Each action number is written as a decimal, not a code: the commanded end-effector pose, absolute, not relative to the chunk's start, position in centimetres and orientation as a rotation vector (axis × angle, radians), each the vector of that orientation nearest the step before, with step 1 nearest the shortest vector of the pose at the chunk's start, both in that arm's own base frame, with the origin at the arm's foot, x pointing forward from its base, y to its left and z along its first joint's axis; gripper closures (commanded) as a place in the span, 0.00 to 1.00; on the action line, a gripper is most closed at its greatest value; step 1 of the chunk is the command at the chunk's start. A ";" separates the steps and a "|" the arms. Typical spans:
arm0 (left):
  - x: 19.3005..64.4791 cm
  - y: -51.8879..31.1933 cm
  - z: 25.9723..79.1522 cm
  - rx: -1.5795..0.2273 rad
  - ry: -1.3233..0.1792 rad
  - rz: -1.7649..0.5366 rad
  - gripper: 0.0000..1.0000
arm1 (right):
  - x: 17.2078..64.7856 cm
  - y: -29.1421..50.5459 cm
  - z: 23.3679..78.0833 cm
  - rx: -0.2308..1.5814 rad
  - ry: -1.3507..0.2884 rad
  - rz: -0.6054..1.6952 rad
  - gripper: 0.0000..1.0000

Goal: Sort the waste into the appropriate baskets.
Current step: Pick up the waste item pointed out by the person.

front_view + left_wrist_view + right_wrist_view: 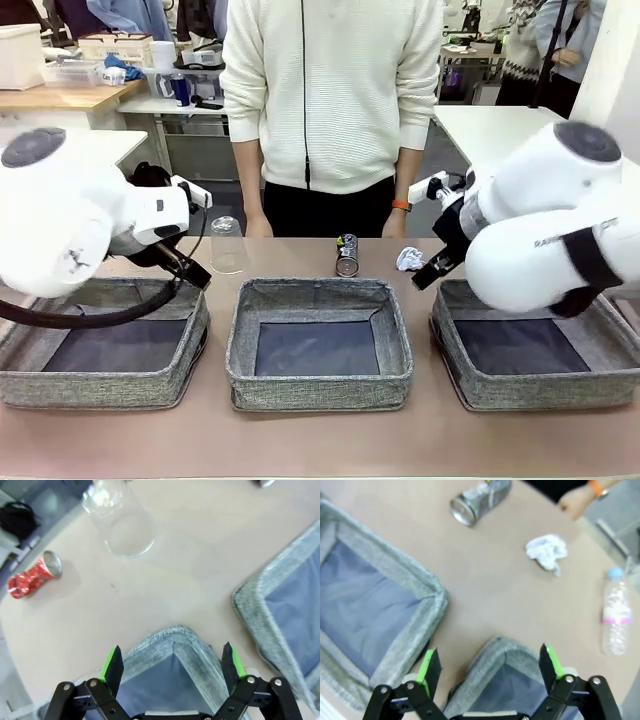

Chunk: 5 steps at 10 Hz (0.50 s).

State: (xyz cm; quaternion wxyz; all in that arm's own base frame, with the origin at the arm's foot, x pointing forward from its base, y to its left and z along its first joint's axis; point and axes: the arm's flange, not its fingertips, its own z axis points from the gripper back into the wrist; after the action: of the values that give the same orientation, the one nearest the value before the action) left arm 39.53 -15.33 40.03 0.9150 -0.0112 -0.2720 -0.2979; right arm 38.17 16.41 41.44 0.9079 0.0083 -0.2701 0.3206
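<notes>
Nothing sorted yet: three baskets (pixel 320 385) show bare floors. Left on table (pixel 320 450), upper frame: cup (pixel 228 245), dark can (pixel 347 255), paper (pixel 409 259), red can (pixel 34 574), bottle (pixel 616 615). Both left gripper (pixel 172 662) and right gripper (pixel 490 662) wide, empty.

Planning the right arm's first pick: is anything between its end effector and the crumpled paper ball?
Nothing visible. The open right end effector hovers over the right basket corner; beyond its rim, bare table leads to the paper ball.

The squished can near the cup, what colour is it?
The squished can is red, seen best in the left wrist view.
</notes>
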 end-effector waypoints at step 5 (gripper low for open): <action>34.0 -14.9 50.9 -0.028 -0.644 -0.654 0.00 | 30.6 15.1 53.3 0.003 -0.636 0.695 0.00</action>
State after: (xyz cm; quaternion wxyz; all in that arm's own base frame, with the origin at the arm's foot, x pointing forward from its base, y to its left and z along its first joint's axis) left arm 31.94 -13.67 53.46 0.8957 -0.0086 -0.3173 -0.3115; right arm 27.36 13.95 56.31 0.8872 -0.0004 -0.3204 0.3319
